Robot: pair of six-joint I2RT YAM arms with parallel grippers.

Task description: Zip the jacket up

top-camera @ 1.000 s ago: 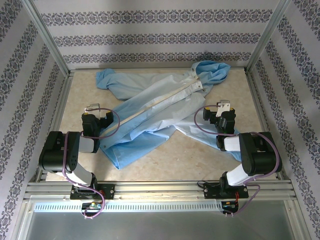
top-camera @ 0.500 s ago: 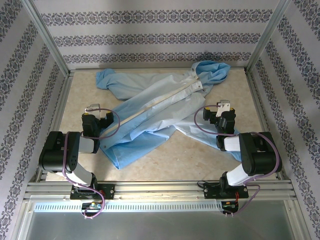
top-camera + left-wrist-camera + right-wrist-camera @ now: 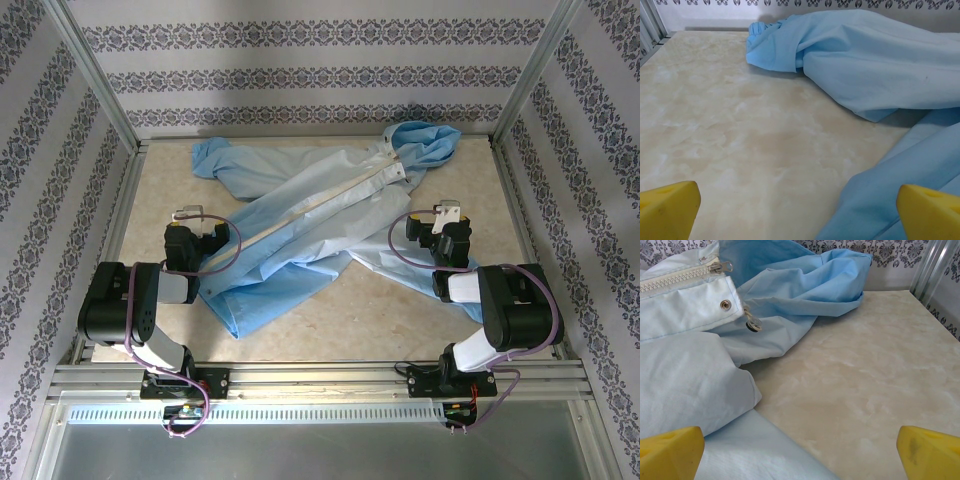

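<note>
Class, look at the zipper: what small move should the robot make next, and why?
Probably none: leave the left arm and right arm parked. The slider already sits at the jacket collar end, with teeth meshed behind it; both jaws stand open and empty.

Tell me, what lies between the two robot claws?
The jacket, body and zipper strip, lies between the left gripper and right gripper, per the top view.

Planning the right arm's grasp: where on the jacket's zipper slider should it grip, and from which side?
Probably the small metal pull tab, at the collar end of the zipper strip on the jacket. It lies flat on the fabric, pointing away from the teeth toward the hood. So bring the open right gripper down from above on the hood side and pinch across the tab.
</note>
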